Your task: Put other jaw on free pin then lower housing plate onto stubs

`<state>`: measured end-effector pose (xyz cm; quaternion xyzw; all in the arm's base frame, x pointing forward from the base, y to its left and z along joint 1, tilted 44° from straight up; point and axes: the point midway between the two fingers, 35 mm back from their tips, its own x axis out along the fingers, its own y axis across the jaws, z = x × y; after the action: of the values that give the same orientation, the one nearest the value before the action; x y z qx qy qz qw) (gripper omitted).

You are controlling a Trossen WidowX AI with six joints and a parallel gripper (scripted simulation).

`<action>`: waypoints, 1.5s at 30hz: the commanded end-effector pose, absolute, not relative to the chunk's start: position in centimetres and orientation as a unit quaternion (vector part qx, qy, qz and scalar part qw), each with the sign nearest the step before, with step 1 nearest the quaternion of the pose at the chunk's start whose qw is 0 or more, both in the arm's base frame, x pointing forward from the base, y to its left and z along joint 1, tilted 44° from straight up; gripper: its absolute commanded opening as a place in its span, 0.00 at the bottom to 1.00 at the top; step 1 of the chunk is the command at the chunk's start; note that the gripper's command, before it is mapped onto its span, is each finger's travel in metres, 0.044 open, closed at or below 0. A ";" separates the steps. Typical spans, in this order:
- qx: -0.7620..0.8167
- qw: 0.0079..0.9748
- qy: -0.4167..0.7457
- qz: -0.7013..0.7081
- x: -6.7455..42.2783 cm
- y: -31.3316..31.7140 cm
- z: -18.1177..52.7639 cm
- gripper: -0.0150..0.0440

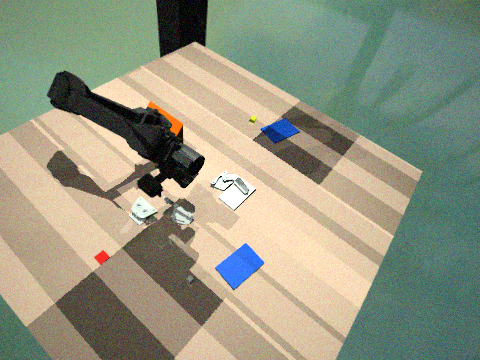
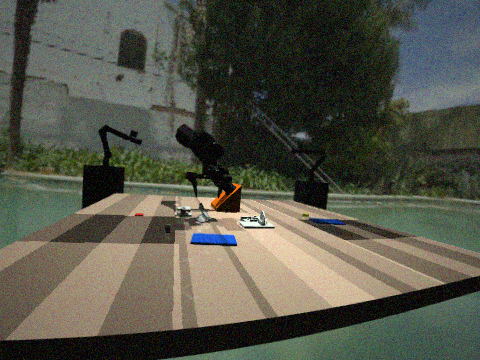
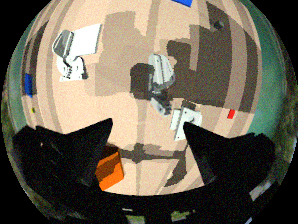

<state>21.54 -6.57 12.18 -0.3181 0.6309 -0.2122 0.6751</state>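
My gripper (image 2: 207, 194) (image 3: 148, 123) is open, with nothing between its fingers, above the table. Below and ahead of it, the loose grey jaw (image 1: 183, 214) (image 2: 202, 215) (image 3: 161, 70) looks tilted up, clear of the fingers. The small white housing plate (image 1: 143, 207) (image 2: 183, 211) is beside the jaw, partly behind a fingertip in the wrist view; it looks tilted in the top view. The white base (image 1: 237, 198) (image 2: 256, 226) (image 3: 87, 40) lies apart from both, with the fitted grey jaw (image 1: 242, 185) (image 2: 263, 218) (image 3: 62, 44) on it. The free pin is too small to make out.
An orange block (image 1: 167, 117) (image 2: 230, 199) (image 3: 112, 172) stands near the arm. Blue mats (image 1: 240, 266) (image 1: 281, 130) lie in front and at the far right. A red square (image 1: 102, 257), a yellow cube (image 1: 253, 119) and a small grey cube (image 1: 190, 279) are farther out.
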 end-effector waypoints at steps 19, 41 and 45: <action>-0.320 0.675 0.630 -0.213 21.6 -6.7 12.4 0.96; -0.394 0.636 0.648 -0.144 23.2 -11.3 16.8 0.25; -0.394 0.636 0.648 -0.144 23.2 -11.3 16.8 0.25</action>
<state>23.19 -11.32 16.76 -0.3939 0.6489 -0.1463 0.6343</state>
